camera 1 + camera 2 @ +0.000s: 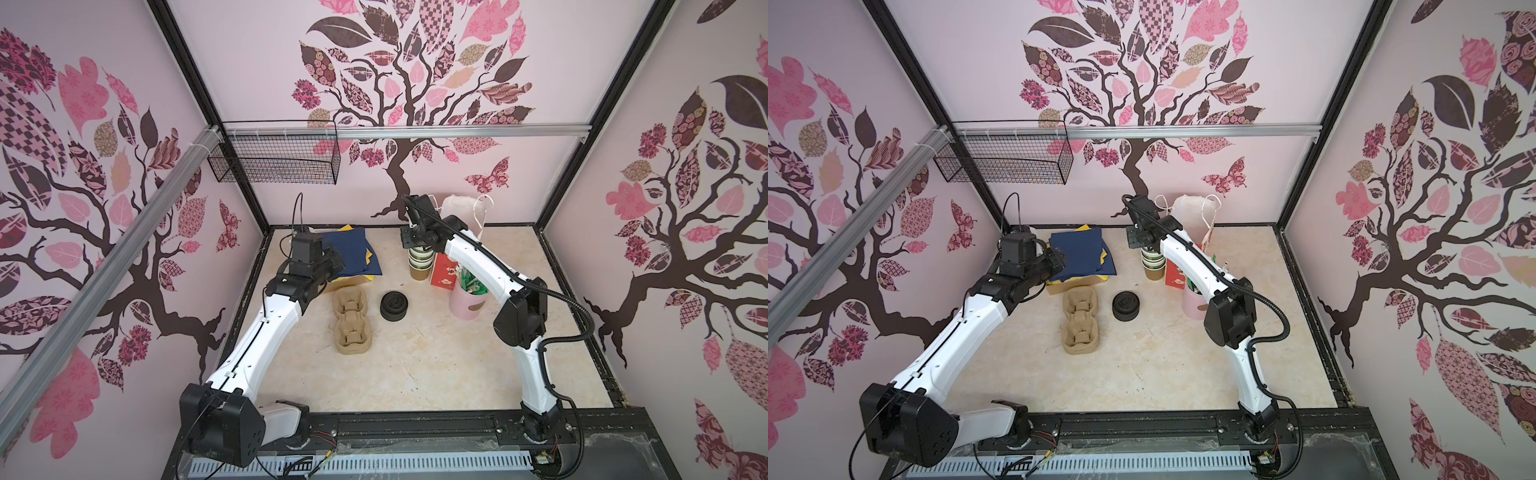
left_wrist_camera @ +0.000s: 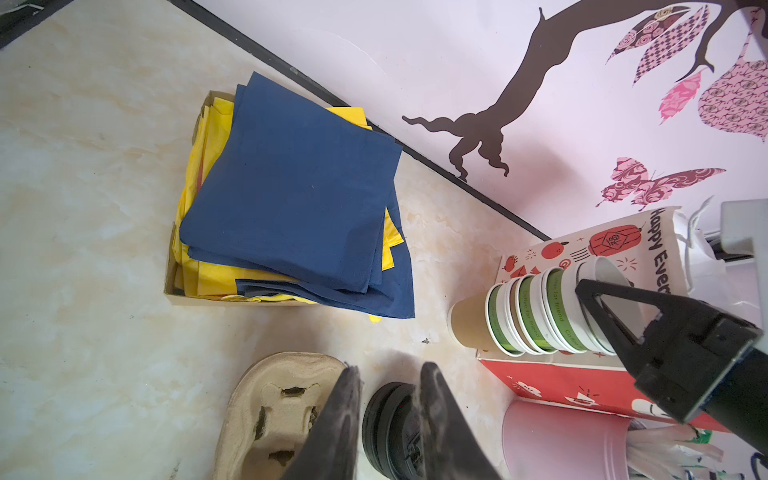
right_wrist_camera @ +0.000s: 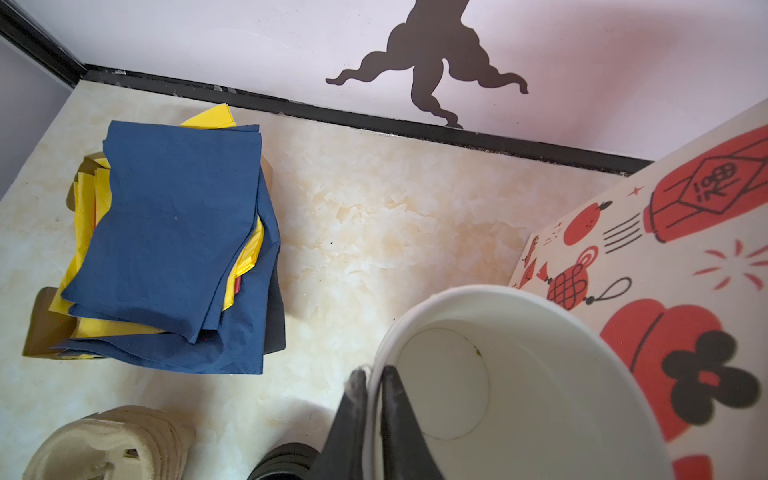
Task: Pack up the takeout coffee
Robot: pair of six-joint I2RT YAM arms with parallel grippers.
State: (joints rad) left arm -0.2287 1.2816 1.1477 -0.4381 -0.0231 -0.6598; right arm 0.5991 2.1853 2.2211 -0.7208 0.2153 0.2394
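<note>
Top view: lower table (image 1: 415, 374) open; carrier (image 1: 351, 322), lids (image 1: 394, 306), cup stack (image 1: 419, 266), pink pot (image 1: 467, 305) crowd upper centre.

Both top views give us nearly the same high look from the front, down over the whole surface (image 1: 415, 374) to the back wall (image 1: 270, 62). Our wrist views sit low and near, both sharing the napkin stack (image 2: 291, 199); the right one hangs over the top cup (image 3: 519, 374).
</note>
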